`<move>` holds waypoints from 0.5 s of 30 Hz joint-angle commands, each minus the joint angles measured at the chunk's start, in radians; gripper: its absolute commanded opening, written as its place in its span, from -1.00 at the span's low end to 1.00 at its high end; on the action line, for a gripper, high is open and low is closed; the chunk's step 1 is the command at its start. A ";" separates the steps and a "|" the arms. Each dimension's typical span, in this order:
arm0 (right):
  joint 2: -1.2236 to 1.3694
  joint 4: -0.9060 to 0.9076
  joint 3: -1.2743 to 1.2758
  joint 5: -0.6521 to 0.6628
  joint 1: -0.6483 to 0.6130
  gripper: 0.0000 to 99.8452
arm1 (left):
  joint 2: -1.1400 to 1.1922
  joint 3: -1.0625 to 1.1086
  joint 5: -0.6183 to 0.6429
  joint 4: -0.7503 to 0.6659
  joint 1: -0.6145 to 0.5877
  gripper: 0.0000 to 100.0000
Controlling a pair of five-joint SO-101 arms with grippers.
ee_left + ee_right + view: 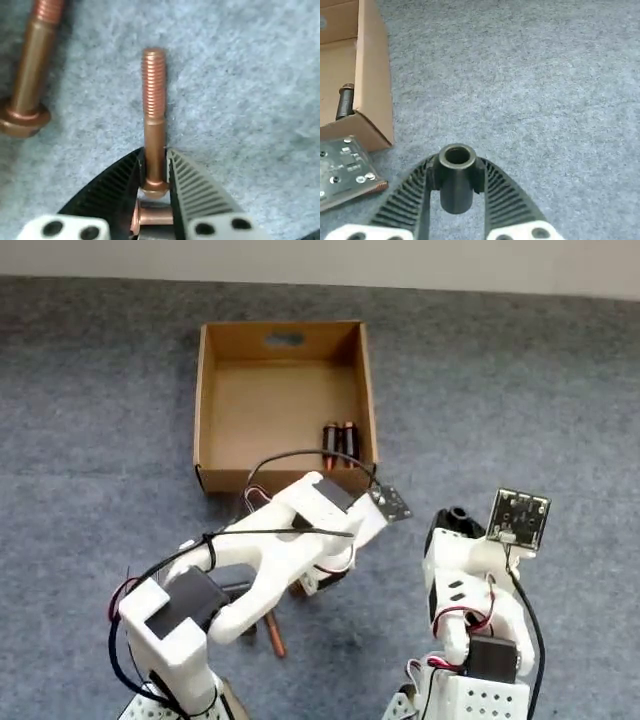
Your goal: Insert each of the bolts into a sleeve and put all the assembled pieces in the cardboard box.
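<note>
Grey carpet covers the table, with the open cardboard box (205, 400) at the far side holding 2 assembled pieces (338, 445) against the wall on the right arm's side. Nearer, the right gripper (456, 166) is clamped on a dark sleeve (456, 187) held roughly upright with its open bore facing up. The left gripper (155, 156) is closed on a copper bolt (154, 100) just above its head, threaded end pointing straight out past the fingertips. Insertion likely turns on swinging that thread tip toward the sleeve's mouth, off to the left arm's right, and lining up the 2 long axes; spare bolts lie loose nearby.
</note>
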 commanded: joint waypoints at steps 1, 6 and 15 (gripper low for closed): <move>-0.013 0.004 -0.005 -0.008 0.007 -0.99 | -0.053 -0.013 -0.008 0.020 -0.005 -0.98; -0.013 0.004 -0.005 -0.008 0.007 -0.99 | -0.315 0.065 -0.032 0.103 -0.016 -0.98; -0.013 0.004 -0.005 -0.009 0.007 -0.99 | -0.800 0.364 -0.597 0.238 -0.463 -0.98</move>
